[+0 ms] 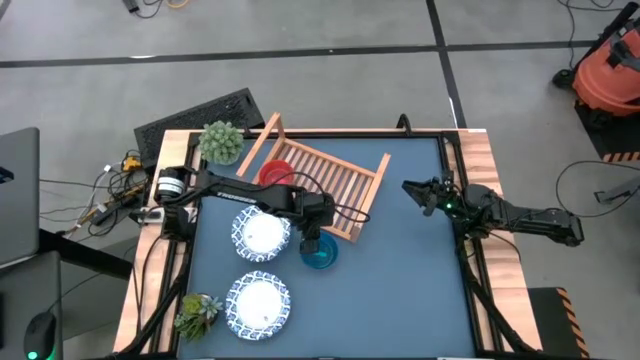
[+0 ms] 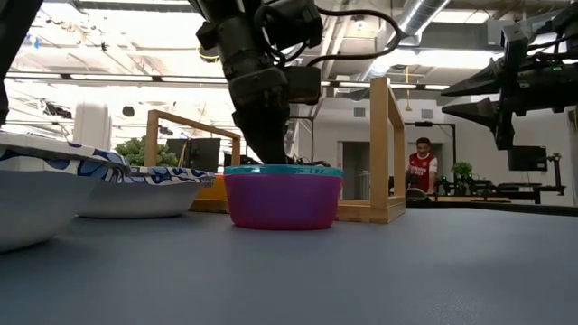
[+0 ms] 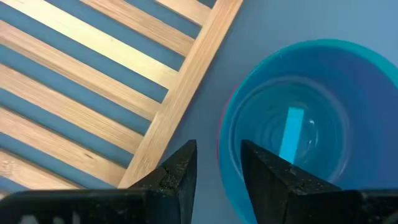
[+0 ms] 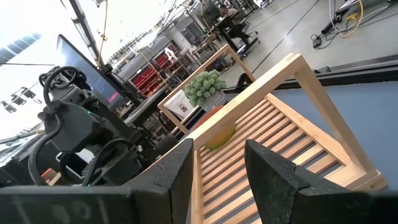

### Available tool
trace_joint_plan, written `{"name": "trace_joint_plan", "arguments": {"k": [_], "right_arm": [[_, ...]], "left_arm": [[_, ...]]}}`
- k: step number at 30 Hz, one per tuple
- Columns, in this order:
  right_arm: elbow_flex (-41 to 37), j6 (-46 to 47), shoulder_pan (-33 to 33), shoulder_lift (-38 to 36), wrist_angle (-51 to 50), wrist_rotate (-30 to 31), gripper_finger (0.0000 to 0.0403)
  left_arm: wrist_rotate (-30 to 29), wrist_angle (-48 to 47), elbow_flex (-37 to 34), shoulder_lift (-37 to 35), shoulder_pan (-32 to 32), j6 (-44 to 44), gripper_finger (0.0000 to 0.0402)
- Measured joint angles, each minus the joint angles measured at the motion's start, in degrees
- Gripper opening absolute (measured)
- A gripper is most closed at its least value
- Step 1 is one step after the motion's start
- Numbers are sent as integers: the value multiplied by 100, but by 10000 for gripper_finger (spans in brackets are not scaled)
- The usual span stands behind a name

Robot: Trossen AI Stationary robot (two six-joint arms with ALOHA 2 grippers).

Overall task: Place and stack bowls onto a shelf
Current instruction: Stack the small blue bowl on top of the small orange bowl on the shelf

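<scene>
Two dark arms seen over a blue-topped table (image 1: 400,290). Found the light wooden slatted shelf (image 1: 335,180) lying askew toward the table's rear middle. Noted a pair of wide shallow white bowls with blue patterned rims (image 1: 262,232) (image 1: 260,303) on the mat left of centre, one just in front of the shelf, the other nearer the front edge. Saw a small red bowl (image 1: 275,172) resting on the shelf's left end. Spotted a small teal bowl (image 1: 322,255) nested inside a magenta bowl (image 2: 282,200), on the mat just beside the shelf's front rail. Found the left gripper (image 3: 217,149) open astride that stack's rim, one finger inside, one outside. Saw the right gripper (image 4: 217,149) hovering right of the shelf, fingers parted, holding nothing.
</scene>
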Motion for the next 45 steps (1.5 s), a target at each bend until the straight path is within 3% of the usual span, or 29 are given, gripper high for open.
{"name": "trace_joint_plan", "arguments": {"k": [4, 16, 26, 45], "right_arm": [[0, -2, 0, 1, 0, 1, 171], [0, -13, 0, 2, 0, 0, 171], [0, -12, 0, 2, 0, 2, 171], [0, -9, -1, 2, -5, -48, 171]], "left_arm": [[1, -10, 0, 0, -5, -9, 98], [123, -102, -15, 0, 2, -50, 5], [474, -336, 44, 0, 36, -258, 0], [623, -1622, 1448, 0, 211, -279, 0]]}}
